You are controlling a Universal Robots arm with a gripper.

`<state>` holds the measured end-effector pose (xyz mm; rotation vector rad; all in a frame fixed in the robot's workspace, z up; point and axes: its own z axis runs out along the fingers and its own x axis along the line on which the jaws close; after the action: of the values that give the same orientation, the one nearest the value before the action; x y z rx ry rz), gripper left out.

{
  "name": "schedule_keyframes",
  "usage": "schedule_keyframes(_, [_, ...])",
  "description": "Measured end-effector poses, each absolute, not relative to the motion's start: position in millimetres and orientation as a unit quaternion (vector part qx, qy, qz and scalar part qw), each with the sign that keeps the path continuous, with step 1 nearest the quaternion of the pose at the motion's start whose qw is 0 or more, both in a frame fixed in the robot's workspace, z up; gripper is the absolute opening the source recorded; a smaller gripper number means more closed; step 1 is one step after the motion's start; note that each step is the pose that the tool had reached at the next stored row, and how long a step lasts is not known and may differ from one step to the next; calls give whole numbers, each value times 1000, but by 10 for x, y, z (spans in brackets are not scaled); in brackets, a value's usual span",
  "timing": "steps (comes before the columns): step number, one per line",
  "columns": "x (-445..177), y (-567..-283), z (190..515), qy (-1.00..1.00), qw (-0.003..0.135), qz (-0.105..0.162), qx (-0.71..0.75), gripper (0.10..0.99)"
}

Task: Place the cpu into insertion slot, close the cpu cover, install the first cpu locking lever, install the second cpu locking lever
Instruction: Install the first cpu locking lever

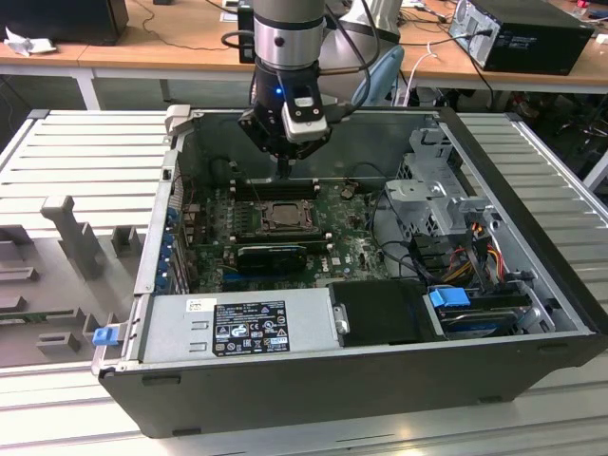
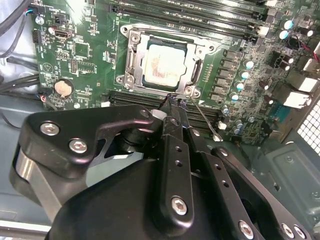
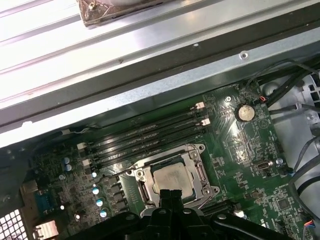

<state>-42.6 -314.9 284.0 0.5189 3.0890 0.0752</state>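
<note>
1. Two fingers [image 2: 175,125] of the gripper [image 2: 172,102] are pressed together, holding nothing.
2. Their tips hover well above the cover [image 2: 131,57] and a thin lever [image 2: 203,117].
3. The cover lies flat around the cpu [image 2: 162,62], which sits in the slot [image 2: 167,42].
4. In the exterior view, the gripper [image 1: 283,173] hangs in the upper middle, over the board [image 1: 351,242] inside the case [image 1: 380,380].

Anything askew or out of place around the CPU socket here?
One thing: a thin locking lever juts out at an angle from the socket's corner, unlatched, below the gripper. The cpu lies square under the cpu cover. Nothing looks damaged.
</note>
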Motion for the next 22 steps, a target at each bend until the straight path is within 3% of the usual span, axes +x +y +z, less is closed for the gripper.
schedule_keyframes(22, [-426, -3149, 2840, 994, 3, 24, 103, 106])
